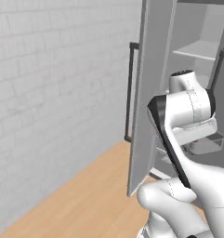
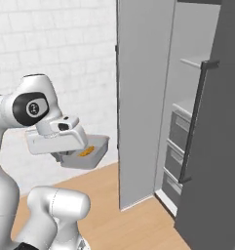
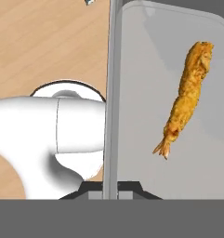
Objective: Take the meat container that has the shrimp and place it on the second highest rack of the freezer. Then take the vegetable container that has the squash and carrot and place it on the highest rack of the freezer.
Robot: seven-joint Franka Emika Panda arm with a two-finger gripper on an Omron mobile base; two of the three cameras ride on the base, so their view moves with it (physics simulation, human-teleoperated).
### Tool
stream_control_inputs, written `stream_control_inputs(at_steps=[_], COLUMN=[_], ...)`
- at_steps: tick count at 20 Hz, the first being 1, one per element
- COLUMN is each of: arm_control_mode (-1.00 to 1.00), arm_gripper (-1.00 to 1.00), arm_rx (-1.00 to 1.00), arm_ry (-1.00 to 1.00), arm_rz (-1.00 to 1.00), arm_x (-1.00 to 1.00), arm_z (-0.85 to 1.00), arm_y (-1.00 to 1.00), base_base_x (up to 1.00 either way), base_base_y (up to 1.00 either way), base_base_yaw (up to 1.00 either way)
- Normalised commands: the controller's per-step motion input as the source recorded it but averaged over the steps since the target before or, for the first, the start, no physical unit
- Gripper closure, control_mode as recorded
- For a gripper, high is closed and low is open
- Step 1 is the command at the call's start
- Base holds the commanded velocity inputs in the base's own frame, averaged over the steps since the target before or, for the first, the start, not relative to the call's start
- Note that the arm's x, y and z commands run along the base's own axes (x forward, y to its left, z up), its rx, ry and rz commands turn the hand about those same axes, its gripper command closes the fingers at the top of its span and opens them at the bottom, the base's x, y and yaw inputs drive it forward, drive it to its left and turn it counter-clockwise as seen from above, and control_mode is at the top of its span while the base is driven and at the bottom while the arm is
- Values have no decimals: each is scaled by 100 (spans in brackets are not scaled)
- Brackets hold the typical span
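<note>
You see a pale grey meat container (image 3: pixel 146 93) holding an orange-yellow shrimp (image 3: pixel 185 100). Freezer (image 2: pixel 153 97): grey doors, paler grey interior, dark bar handles (image 2: pixel 194 122). Floor (image 1: pixel 85 200) light wood grain. Wall (image 1: pixel 48 93) white brick pattern.

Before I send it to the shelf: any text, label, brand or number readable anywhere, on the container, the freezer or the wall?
None. The container with the shrimp is plain grey, the freezer door and drawers carry no markings, and the white brick wall is bare.
</note>
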Motion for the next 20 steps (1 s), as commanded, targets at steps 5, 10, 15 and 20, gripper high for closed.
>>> stream_control_inputs(at_steps=[5, 10, 15, 20], arm_control_mode=[100, 100, 100, 100], arm_gripper=[100, 100, 100, 100], arm_rx=[0, 0, 0, 0], arm_ry=[0, 0, 0, 0], arm_rz=[0, 0, 0, 0], arm_x=[0, 0, 0, 0], arm_z=[0, 0, 0, 0], arm_y=[0, 0, 0, 0], base_base_x=[55, 66, 68, 67], base_base_y=[22, 36, 37, 37], base_base_yaw=[-60, -52, -45, -44])
